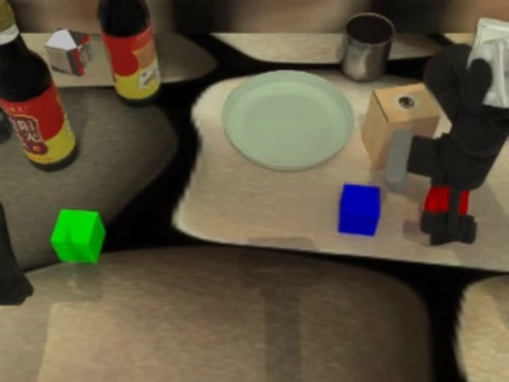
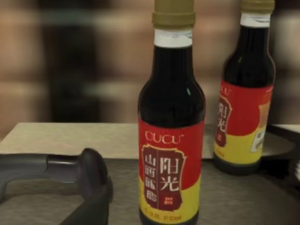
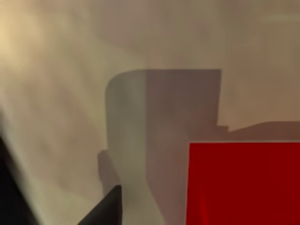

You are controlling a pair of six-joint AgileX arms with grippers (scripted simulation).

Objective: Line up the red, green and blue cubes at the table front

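Right gripper [image 1: 447,208] is open at the red cube [image 1: 446,200] near the right table edge, blue cube [image 1: 359,209] just beside.

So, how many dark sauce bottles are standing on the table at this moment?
2. One dark sauce bottle stands at the table's far left; the second bottle stands behind it, further right, beside the small faceted block. More could be hidden outside the views.

Red cube [image 1: 445,199], green cube [image 1: 77,235], blue cube [image 1: 359,209]: plain matt faces. My right pincer [image 1: 448,225]: matt black. Bottles [image 2: 171,126]: glossy dark glass, paper labels. Cup [image 1: 368,45]: dull metal. Plate [image 1: 288,119]: smooth, pale. Box [image 1: 398,121]: tan cardboard. Worktop [image 1: 238,318]: stone-like, veined.
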